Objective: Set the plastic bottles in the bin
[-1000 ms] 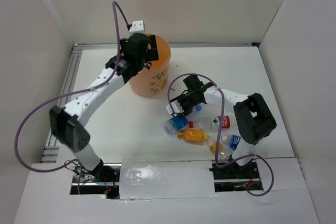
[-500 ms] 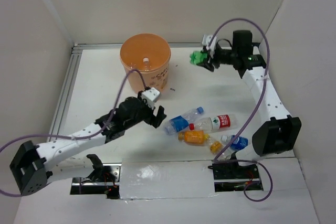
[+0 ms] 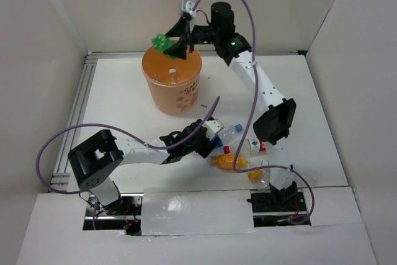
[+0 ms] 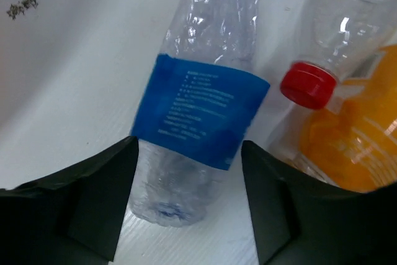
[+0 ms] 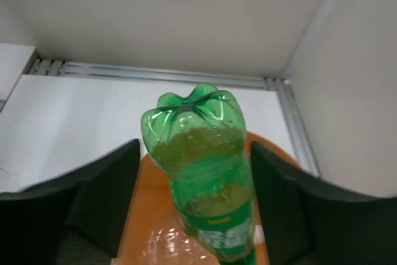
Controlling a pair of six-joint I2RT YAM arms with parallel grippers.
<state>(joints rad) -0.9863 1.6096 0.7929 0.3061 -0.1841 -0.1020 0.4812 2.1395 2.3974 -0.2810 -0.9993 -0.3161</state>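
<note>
right arm point(image 3: 257, 82): stretched over bin point(image 3: 180, 100) (green bottle point(image 3: 162, 43)) | left arm point(image 3: 149, 151): low

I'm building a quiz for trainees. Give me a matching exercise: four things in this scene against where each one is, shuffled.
1 green bottle
2 blue-labelled bottle
3 orange-filled bottle
4 bin

A standing upright
B between the fingers of the left gripper
C between the fingers of the right gripper
D lying outside both grippers

Pairs: 1-C, 2-B, 3-D, 4-A
</note>
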